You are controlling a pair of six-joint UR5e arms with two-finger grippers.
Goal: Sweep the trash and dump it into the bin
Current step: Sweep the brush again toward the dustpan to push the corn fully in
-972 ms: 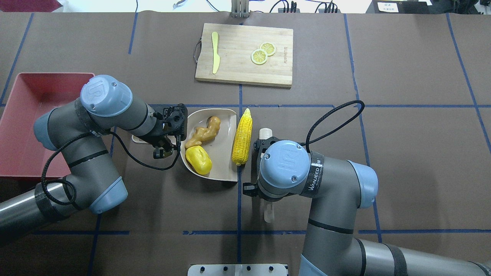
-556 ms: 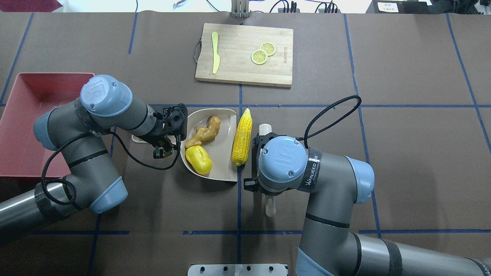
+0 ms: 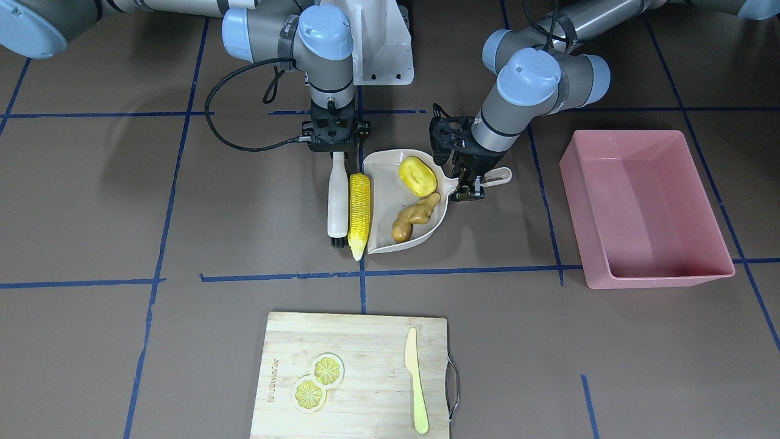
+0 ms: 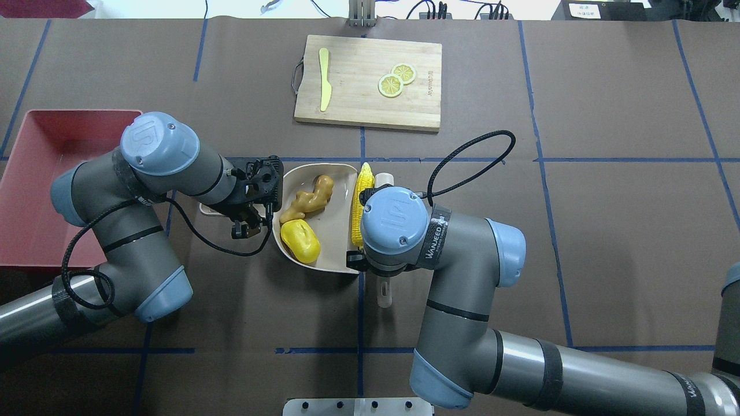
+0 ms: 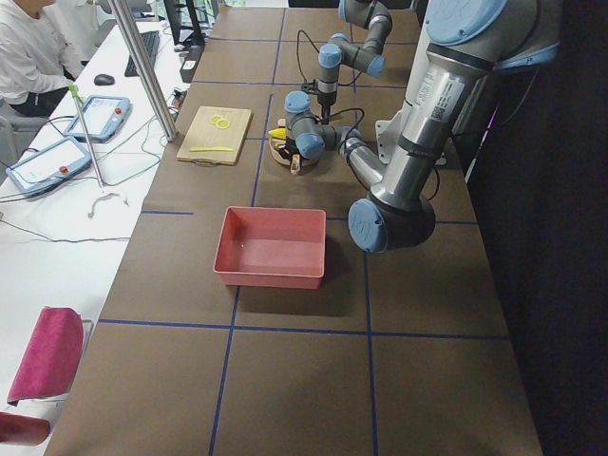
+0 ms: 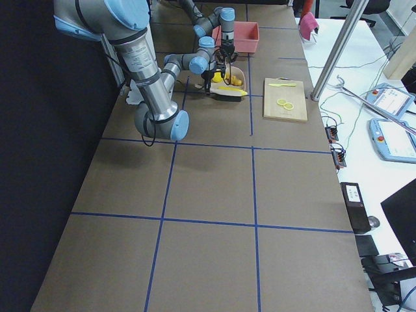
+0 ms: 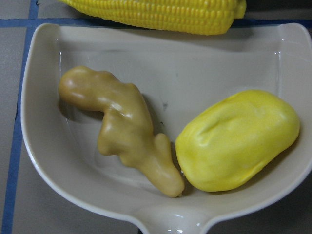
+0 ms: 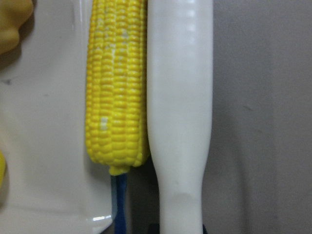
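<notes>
Cutting board: a bamboo board (image 4: 367,101) lies flat near the far edge of my counter (image 4: 624,242), about midway along it. Its wire handle is on the short side toward my left.
Knife: a pale yellow-green toy knife (image 4: 325,79) lies on the board's left part, parallel to that short side.
Lemon slices: two slices (image 4: 396,80) overlap on the board's right part, well apart from the knife.
Tape: blue lines (image 4: 607,160) cross the counter's brown cover in a grid.
Beyond the far edge: two control pendants (image 5: 100,114) and a pink cloth (image 5: 47,366) lie on a white bench.
</notes>
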